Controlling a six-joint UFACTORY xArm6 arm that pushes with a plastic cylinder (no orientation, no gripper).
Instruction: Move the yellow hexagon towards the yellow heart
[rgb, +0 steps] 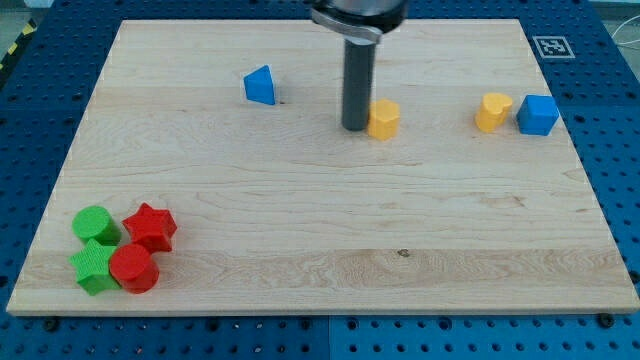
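The yellow hexagon (384, 118) sits on the wooden board at the upper middle. My tip (354, 126) rests on the board right against the hexagon's left side. The yellow heart (492, 111) lies to the view's right of the hexagon, with bare wood between them. A blue cube (538, 115) sits just right of the heart, touching or nearly touching it.
A blue wedge-like block (260, 86) lies at the upper left of the tip. At the bottom left is a cluster: a green cylinder (95, 224), a red star (151, 226), a green star (95, 267) and a red cylinder (133, 268). The board's right edge (590, 180) lies beyond the cube.
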